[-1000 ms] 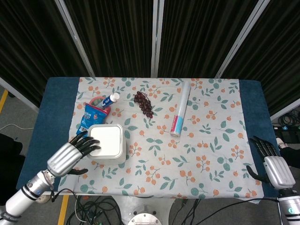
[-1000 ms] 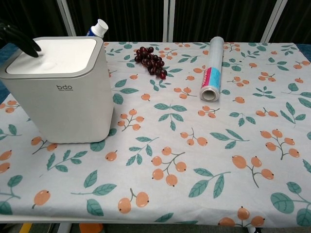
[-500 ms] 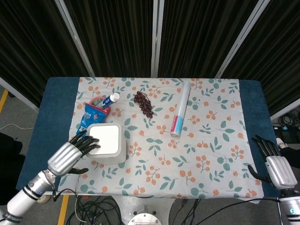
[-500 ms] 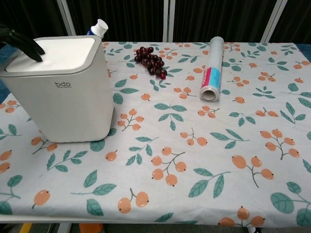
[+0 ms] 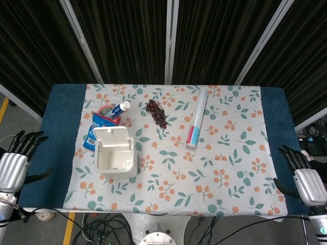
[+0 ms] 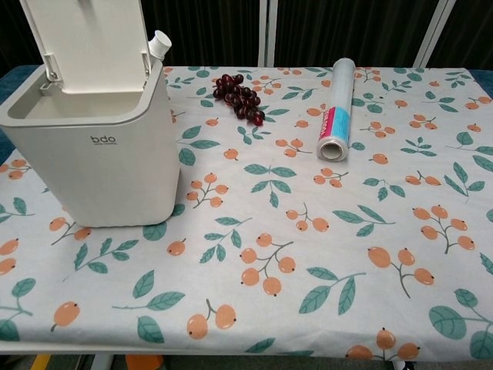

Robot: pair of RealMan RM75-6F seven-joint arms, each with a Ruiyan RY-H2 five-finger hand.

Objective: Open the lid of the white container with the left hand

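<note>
The white container (image 5: 116, 157) (image 6: 100, 158) stands at the table's front left with its lid (image 5: 113, 136) (image 6: 86, 42) swung up and standing upright at the back, the inside showing. My left hand (image 5: 15, 164) hangs at the table's left edge, apart from the container, fingers spread and holding nothing. My right hand (image 5: 301, 176) sits over the right edge near the front corner, fingers apart, also holding nothing. Neither hand shows in the chest view.
Behind the container lie a blue packet (image 5: 99, 127) and a toothpaste tube (image 5: 120, 107) (image 6: 158, 42). A bunch of dark grapes (image 5: 156, 113) (image 6: 239, 98) and a roll of cling film (image 5: 196, 125) (image 6: 337, 108) lie farther right on the floral cloth (image 5: 214, 168).
The lid, which was down under my left fingertips, has sprung up and stands open. My left hand has pulled away to the left, to the table's edge. The right hand has barely shifted.
</note>
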